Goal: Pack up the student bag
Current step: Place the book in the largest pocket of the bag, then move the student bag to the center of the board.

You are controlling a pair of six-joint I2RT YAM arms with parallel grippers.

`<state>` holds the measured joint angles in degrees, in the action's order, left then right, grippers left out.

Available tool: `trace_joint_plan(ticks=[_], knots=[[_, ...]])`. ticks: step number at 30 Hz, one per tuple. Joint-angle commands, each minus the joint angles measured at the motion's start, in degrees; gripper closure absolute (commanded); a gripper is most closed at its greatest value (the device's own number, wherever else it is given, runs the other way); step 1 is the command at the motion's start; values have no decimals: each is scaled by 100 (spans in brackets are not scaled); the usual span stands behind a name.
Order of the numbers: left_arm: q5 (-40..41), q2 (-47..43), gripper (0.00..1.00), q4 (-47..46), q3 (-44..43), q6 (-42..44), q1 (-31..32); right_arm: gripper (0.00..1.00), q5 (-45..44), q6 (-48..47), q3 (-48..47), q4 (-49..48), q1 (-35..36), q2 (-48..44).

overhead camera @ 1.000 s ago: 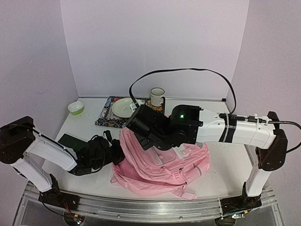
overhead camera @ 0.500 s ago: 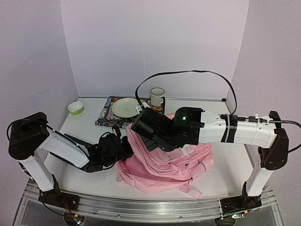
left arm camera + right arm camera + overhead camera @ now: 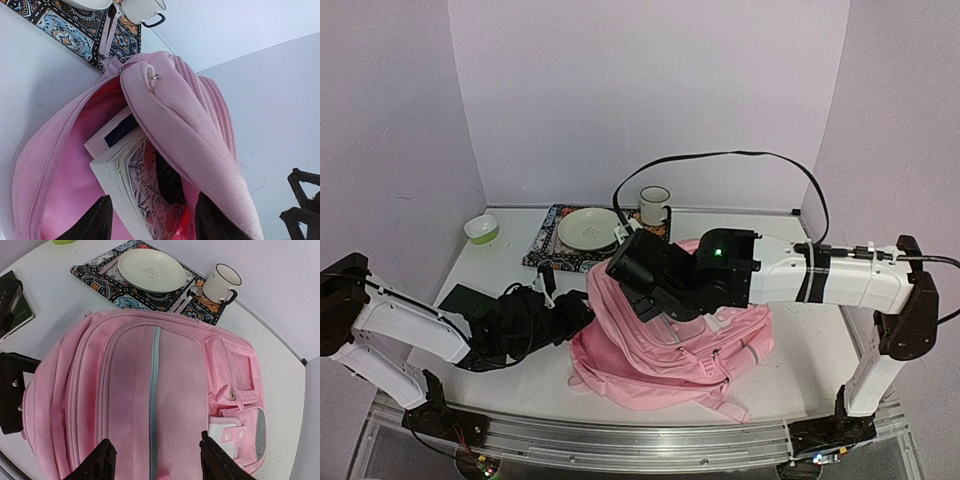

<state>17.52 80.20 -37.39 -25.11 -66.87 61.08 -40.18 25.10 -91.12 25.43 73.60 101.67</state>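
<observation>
Soft pink all over the student bag (image 3: 120, 390), with a grey stripe (image 3: 154, 390) down its front and a white patch (image 3: 223, 429). Inside, white pages and a navy cover on the books (image 3: 116, 167). Dark placemat (image 3: 125, 297) patterned in blue, orange and white; cream plate (image 3: 151, 271); white mug (image 3: 220, 282) rimmed black; lime-green bowl (image 3: 481, 229) on the white table (image 3: 510, 268).

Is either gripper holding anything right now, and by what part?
Nothing is held. The left gripper stands open at the student bag's mouth; the right gripper stands open over its front.
</observation>
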Motion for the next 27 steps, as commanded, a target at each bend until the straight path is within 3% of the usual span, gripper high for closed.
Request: trace_joint_plan(ticks=[1,8,13,17,20,27], knots=[[-400,-103,48,109,32,65,1,41,-53,1,18,58,-36,-196],[-905,415,65,147,-346,72,5,40,-43,24,14,41,-31,-189],[-1165,983,81,134,-958,251,7,40,-84,24,48,32,-35,-184],[-1446,1325,87,105,-1547,475,0,40,-167,10,113,32,-35,-217],[-1477,1375,85,105,-1721,608,1,40,-207,7,174,28,-58,-235],[-1181,722,51,152,-817,835,-63,39,-179,-53,328,31,-134,-296]])
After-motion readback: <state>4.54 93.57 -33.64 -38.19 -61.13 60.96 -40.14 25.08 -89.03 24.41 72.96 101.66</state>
